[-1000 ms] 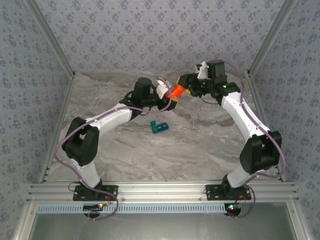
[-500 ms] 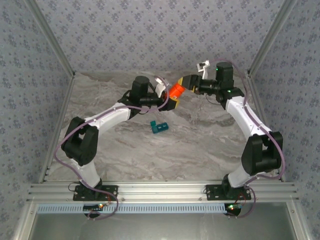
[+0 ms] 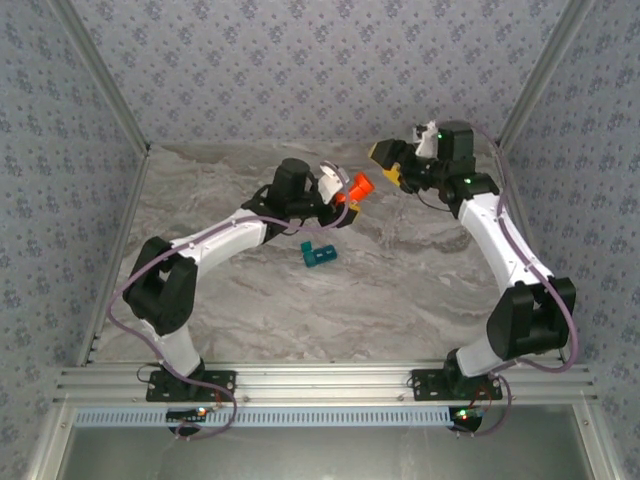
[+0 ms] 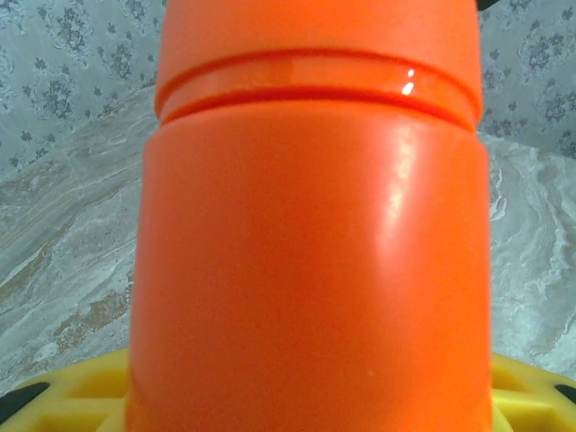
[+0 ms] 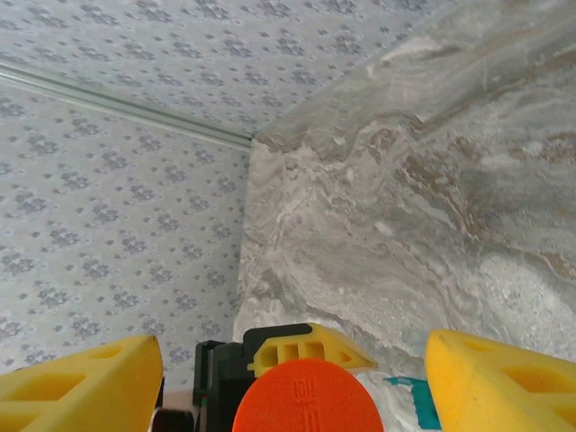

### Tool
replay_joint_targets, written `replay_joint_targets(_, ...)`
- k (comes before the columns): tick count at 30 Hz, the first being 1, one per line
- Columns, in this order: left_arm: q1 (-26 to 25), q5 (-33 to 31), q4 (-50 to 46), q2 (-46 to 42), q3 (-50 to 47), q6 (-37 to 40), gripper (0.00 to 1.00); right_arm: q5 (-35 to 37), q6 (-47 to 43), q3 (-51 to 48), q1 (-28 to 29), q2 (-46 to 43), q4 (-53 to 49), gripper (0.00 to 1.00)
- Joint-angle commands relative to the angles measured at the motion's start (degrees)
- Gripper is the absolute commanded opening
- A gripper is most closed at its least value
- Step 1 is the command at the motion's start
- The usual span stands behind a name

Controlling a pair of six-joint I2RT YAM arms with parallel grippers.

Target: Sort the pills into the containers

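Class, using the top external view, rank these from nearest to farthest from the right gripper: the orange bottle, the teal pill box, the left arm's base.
From the right gripper:
1. Orange bottle, just to its left, raised off the table.
2. Teal pill box, on the table near the middle.
3. Left arm's base, at the near-left edge.

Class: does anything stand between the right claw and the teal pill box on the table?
Yes, partly: the orange cylindrical plastic bottle, gripped by the left claw, hangs between the open right claw and the small teal-blue rectangular plastic pill box.
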Motion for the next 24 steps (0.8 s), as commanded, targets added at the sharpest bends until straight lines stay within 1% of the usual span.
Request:
replay_joint_targets(1,-0.21,-1.52,0.07,-2.20,2.07,2.34,0.00,3.77,0.66,2.98,2.27,1.76,-4.87,0.79)
replay_joint_targets(7,-0.28,-1.71,0.18,-2.11,2.14,2.35,0.00,4.14,-0.48,2.33,4.74,2.55,-6.17,0.78)
replay_joint_targets(10,-0.30,-1.71,0.23,-1.87,2.32,2.25,0.00,3.84,-0.74,1.11,5.13,2.04,-5.84,0.76)
replay_joint_targets(13,-0.30,-1.62,0.31,-1.76,2.49,2.06,0.00,3.23,-0.86,-0.03,5.22,1.57,-5.07,0.69)
replay_joint_targets(17,-0.30,-1.62,0.62,-1.50,2.78,1.36,0.00,1.79,-1.45,-0.63,5.15,1.63,-4.43,0.48)
replay_joint_targets(19,-0.23,-1.36,0.89,-1.50,2.83,0.90,0.00,0.58,-3.41,-0.65,4.80,1.66,-4.85,0.41)
replay_joint_targets(21,-0.01,-0.48,1.25,-1.72,2.77,0.24,0.00,-1.29,-6.64,-1.37,4.23,1.59,-3.67,0.40)
replay_joint_targets(23,0.63,1.52,2.39,-1.97,2.60,-1.65,0.00,-3.95,-9.76,-3.51,2.96,0.85,2.52,0.40)
replay_joint_targets(24,1.11,2.80,3.34,-2.14,2.38,-3.29,0.00,-5.74,-13.08,-4.99,2.41,0.33,5.76,0.41)
